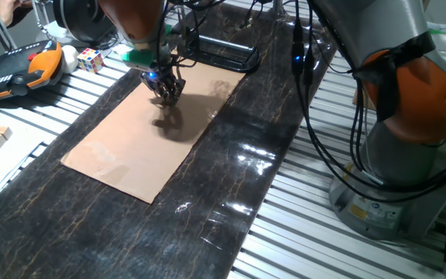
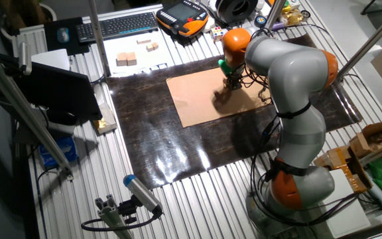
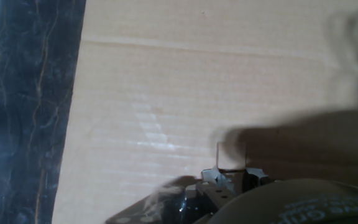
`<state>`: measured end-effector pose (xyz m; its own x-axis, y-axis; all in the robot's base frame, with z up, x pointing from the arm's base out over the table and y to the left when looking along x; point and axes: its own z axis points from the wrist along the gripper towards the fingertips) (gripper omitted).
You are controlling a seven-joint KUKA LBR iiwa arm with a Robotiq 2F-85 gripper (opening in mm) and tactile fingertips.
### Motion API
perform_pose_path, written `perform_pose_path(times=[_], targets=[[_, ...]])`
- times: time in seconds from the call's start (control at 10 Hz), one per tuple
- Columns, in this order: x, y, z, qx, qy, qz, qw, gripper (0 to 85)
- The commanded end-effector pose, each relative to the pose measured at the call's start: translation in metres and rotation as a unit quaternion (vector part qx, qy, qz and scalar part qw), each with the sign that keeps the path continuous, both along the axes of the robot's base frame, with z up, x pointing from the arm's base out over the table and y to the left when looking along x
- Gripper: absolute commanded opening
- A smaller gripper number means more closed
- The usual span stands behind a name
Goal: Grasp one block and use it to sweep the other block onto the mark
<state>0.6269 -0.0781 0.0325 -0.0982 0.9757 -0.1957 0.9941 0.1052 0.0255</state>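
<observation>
1. In the hand view, the gripper (image 3: pixel 232 177) fills the bottom edge as dark, blurred metal. A small pale block (image 3: pixel 231 155) sits between its fingertips, so the gripper looks closed on it, though the blur makes the contact hard to confirm.
2. Just beyond the fingers lies the cardboard sheet (image 3: pixel 185 81), tan and creased, with the hand's shadow falling across its right part. The second block and the mark cannot be made out in this view.
3. In one fixed view, the gripper (image 1: pixel 165 91) hangs just above the middle of the cardboard sheet (image 1: pixel 130 155), its shadow directly beneath. The sheet rests on a dark marbled mat (image 1: pixel 231 178).
4. In the other fixed view, the gripper (image 2: pixel 233 83) is partly hidden by the grey arm (image 2: pixel 290 73).
5. Farther out, a multicoloured puzzle cube (image 1: pixel 90 59) and an orange-black pendant (image 1: pixel 22 70) lie beside the mat, and spare wooden blocks (image 2: pixel 126 60) rest near a keyboard (image 2: pixel 115 25).
</observation>
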Motion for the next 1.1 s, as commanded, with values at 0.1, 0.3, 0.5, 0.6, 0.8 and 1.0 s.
perform_pose_path(times=[0.1, 0.3, 0.5, 0.6, 0.8, 1.0], targets=[[0.0017, 0.002, 0.001, 0.003, -0.002, 0.000, 1.000, 23.0], [0.0021, 0.006, 0.005, 0.005, -0.004, -0.003, 1.000, 43.3], [0.0022, 0.010, 0.007, 0.008, -0.004, 0.003, 1.000, 57.0], [0.0024, 0.012, 0.009, 0.008, -0.005, 0.004, 1.000, 65.0], [0.0030, 0.019, 0.019, 0.007, -0.004, 0.006, 1.000, 67.7], [0.0009, 0.032, 0.033, 0.015, -0.003, 0.019, 1.000, 68.0]])
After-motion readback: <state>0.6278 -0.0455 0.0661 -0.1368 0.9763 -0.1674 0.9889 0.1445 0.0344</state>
